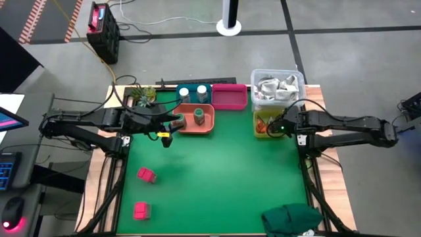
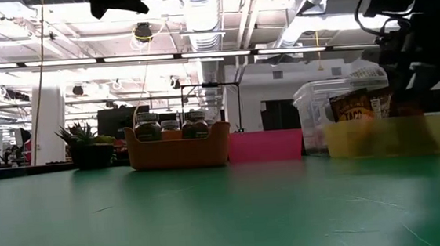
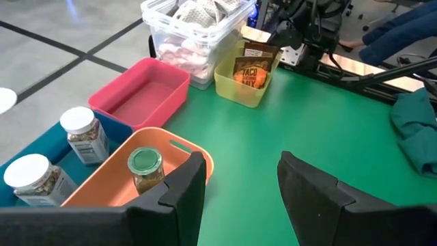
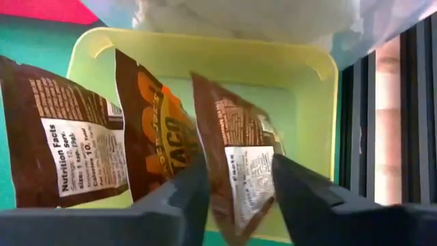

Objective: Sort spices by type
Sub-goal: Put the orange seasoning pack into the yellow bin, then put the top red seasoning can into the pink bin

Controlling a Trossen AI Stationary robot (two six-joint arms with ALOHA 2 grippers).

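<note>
Two white-capped jars (image 1: 192, 92) stand in a blue tray (image 3: 116, 126). A dark green jar (image 3: 145, 167) stands upright in the orange tray (image 1: 209, 122); the low view shows three jars (image 2: 148, 129) above that tray's wall. My left gripper (image 3: 239, 181) hovers open over the orange tray's near end, holding nothing. Two pink blocks (image 1: 146, 174) (image 1: 141, 210) lie on the green mat. Three brown-orange sachets (image 4: 61, 137) (image 4: 153, 130) lean upright in the yellow bin (image 4: 205, 51). My right gripper (image 4: 239, 171) is open at that bin, its fingers on either side of the third sachet (image 4: 239, 137). My right gripper has the lower part of the third sachet (image 4: 240, 184) between its open fingers, coming at it from the table's right. I cannot tell whether either finger touches it. The sachet leans upright inside the yellow bin like the other two.
A pink tray (image 1: 229, 96) sits between the blue tray and a clear bin of crumpled wrappers (image 1: 276, 85). A small plant (image 1: 141, 95) stands at the far left corner. A green cloth (image 1: 293, 217) lies at the near right corner. The mat's middle is bare.
</note>
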